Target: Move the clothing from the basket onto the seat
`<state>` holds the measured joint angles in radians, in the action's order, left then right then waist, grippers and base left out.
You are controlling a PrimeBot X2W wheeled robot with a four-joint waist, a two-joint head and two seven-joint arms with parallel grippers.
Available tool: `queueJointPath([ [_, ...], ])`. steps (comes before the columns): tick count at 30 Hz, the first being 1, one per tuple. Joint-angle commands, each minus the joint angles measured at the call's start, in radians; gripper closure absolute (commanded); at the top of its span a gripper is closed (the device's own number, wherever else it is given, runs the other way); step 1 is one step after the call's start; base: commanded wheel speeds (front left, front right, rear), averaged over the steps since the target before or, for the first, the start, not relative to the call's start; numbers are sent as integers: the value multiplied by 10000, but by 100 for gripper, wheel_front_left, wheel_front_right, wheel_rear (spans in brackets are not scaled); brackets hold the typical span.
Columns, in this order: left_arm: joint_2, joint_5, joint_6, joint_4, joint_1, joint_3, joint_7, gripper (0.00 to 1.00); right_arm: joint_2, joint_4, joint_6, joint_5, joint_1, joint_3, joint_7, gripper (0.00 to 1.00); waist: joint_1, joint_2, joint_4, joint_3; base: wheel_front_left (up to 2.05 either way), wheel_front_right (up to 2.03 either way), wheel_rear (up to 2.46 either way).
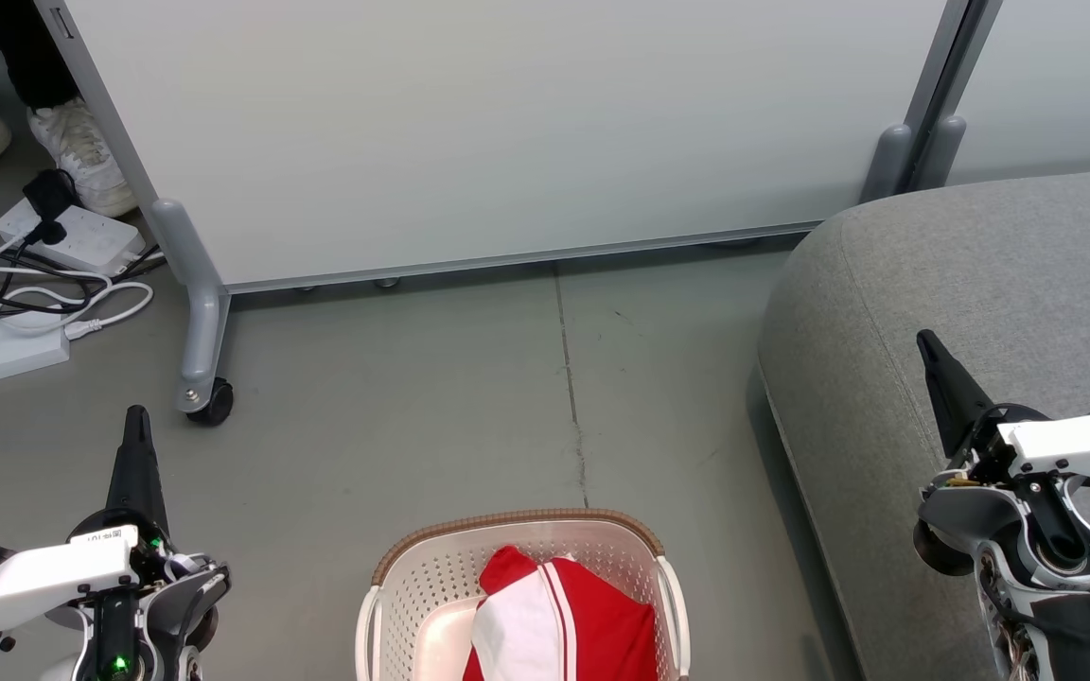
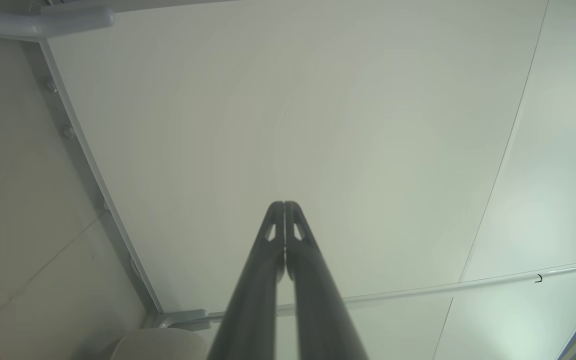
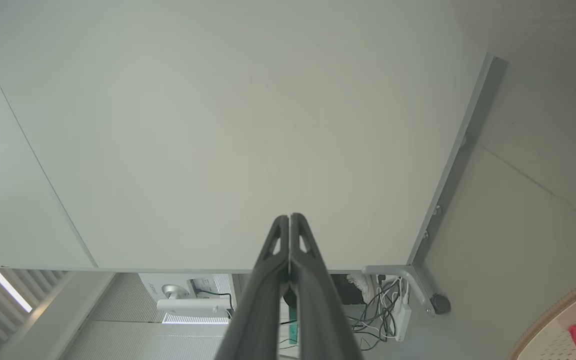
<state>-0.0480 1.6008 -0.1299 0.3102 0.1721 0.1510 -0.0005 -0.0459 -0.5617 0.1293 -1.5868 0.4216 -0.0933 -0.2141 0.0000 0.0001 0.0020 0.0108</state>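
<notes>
Basket (image 1: 431,577) holds red-and-white clothing (image 1: 602,624); left fingers (image 1: 136,459) pressed together, empty; right fingers (image 1: 950,388) likewise, by seat (image 1: 980,265).

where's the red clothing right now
In the head view the clothing lies inside the basket at bottom centre, on the floor, left of the grey seat.

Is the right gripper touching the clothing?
Apart. Head view: right gripper shows against the seat; clothing lies in the basket, bare floor between them.

Basket (image 1: 517,519) and clothing (image 1: 602,619) partly beyond bottom edge
</notes>
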Motion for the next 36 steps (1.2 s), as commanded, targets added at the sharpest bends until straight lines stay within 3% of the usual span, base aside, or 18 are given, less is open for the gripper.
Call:
queueJointPath([
  [1,-28,-16,-46,1,163,32,10,100,-87,-2,27,-76,67,-39,-44,100,0,-1,0,0,0,0,0],
  [11,-28,-16,-46,1,162,32,10,100,-87,-2,27,-76,67,-39,-44,100,0,-1,0,0,0,0,0],
  [12,2,1,2,24,-15,-7,0,0,8,-16,0,7,-21,4,7,0,0,-1,0,0,0,0,0],
  [21,26,-72,2,-169,-177,-172,-111,0,39,444,1,183,-463,279,514,0,0,-1,11,-12,0,0,0],
  [29,-98,-543,1,-429,-193,-397,-425,0,1,829,4,1043,-650,424,940,0,0,-1,28,-18,0,0,0],
  [36,-343,-2171,-1,-752,-108,-666,-755,0,-112,1427,7,3193,-788,574,1384,0,0,-1,34,-16,0,0,0],
])
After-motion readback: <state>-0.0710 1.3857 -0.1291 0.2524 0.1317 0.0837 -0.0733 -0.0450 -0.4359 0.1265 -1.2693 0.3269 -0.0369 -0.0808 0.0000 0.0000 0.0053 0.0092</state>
